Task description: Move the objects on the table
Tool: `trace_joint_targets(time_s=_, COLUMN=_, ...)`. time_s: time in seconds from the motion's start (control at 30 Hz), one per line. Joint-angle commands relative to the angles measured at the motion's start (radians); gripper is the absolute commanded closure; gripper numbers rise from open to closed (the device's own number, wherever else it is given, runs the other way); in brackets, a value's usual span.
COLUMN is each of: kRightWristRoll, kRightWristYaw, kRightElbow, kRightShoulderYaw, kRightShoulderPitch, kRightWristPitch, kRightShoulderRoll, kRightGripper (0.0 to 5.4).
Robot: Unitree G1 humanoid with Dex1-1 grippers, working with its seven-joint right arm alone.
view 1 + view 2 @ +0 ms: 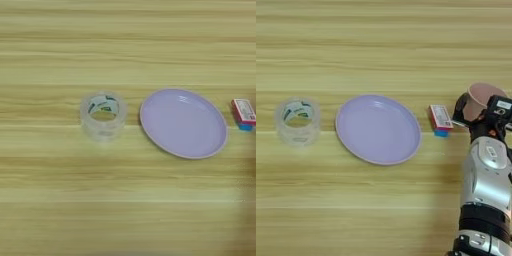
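Observation:
A pale pink cup (485,95) stands at the far right of the table (381,45), seen only in the right eye view. My right gripper (480,110) is open around it, one black finger (460,107) against its left side and the other against its right. The silver forearm (486,185) rises from the bottom right corner. Just left of the cup lies a small red-and-white box (440,118) with a blue edge. A lilac shallow plate (378,129) sits further left, empty.
A roll of clear tape (298,120) stands left of the plate, apart from it. Bare wood stretches across the far half of the table and along the near edge.

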Motion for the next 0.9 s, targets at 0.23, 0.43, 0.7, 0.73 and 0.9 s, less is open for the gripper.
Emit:
trace_joint_targets(time_s=0.23, kRightWristRoll=0.007, kRightWristYaw=0.01, kRightElbow=-0.032, kRightShoulderYaw=0.002, kRightShoulderPitch=-0.069, kRightWristPitch=-0.025, kRightShoulderRoll=-0.054, kRightGripper=0.03)
trace_joint_targets(time_s=0.43, kRightWristRoll=0.03, kRightWristYaw=0.033, kRightElbow=-0.011, kRightShoulderYaw=0.0, kRightShoulderPitch=-0.079, kRightWristPitch=-0.021, kRightShoulderRoll=-0.051, kRightGripper=0.03)
trace_joint_targets(time_s=0.7, kRightWristRoll=0.046, kRightWristYaw=0.046, kRightElbow=0.042, kRightShoulderYaw=-0.002, kRightShoulderPitch=-0.096, kRightWristPitch=-0.03, kRightShoulderRoll=-0.06, kRightGripper=0.03)
trace_joint_targets(time_s=0.73, kRightWristRoll=0.046, kRightWristYaw=0.047, kRightElbow=0.047, kRightShoulderYaw=-0.002, kRightShoulderPitch=-0.097, kRightWristPitch=-0.032, kRightShoulderRoll=-0.06, kRightGripper=0.03)
trace_joint_targets(time_s=0.9, kRightWristRoll=0.044, kRightWristYaw=0.045, kRightElbow=0.07, kRightShoulderYaw=-0.004, kRightShoulderPitch=-0.106, kRightWristPitch=-0.039, kRightShoulderRoll=-0.065, kRightGripper=0.03)
